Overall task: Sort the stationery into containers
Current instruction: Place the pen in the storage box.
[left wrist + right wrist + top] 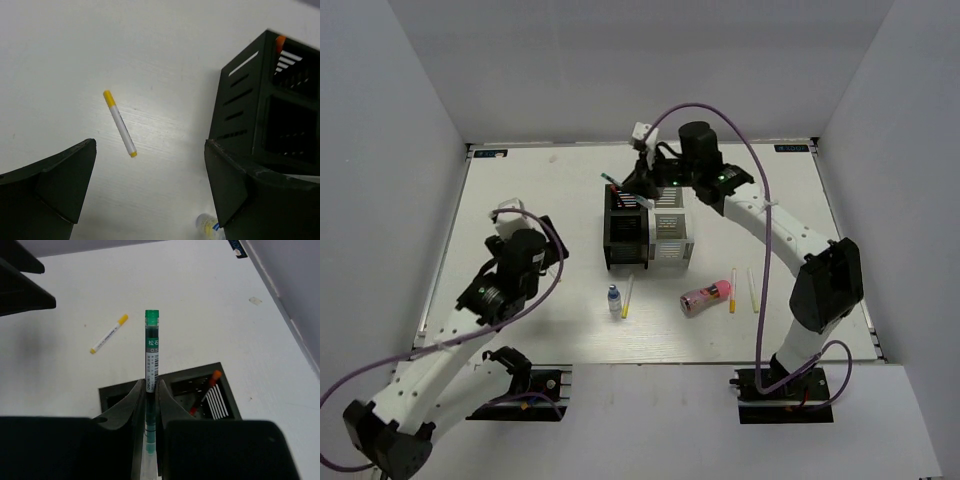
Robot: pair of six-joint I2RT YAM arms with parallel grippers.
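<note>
My right claw [149,390] is pressed together on a green pen [152,340], its two fingers [134,400] pinching the barrel low down so that the capped end sticks out past the tips. The pen's other end sticks out on the other side of the fingers. This claw hangs over the far end of the black organiser [200,371], where an orange-tipped pen [205,390] leans in one compartment. I cannot tell which compartment the green pen is over. The white organiser [670,238] stands touching the black one's right side. My left claw [150,170] is spread wide and holds nothing, touching nothing. It hovers above the table [540,190] just left of the black organiser, with a yellow-capped pen [120,123] lying flat between and beyond its fingers. The bottle [614,300] lies near the front of the organisers with a yellow pen [627,297] just beside it. Further right lie the pink cylinder [705,298], a second yellow pen [732,290] and a pale pen [752,290].
</note>
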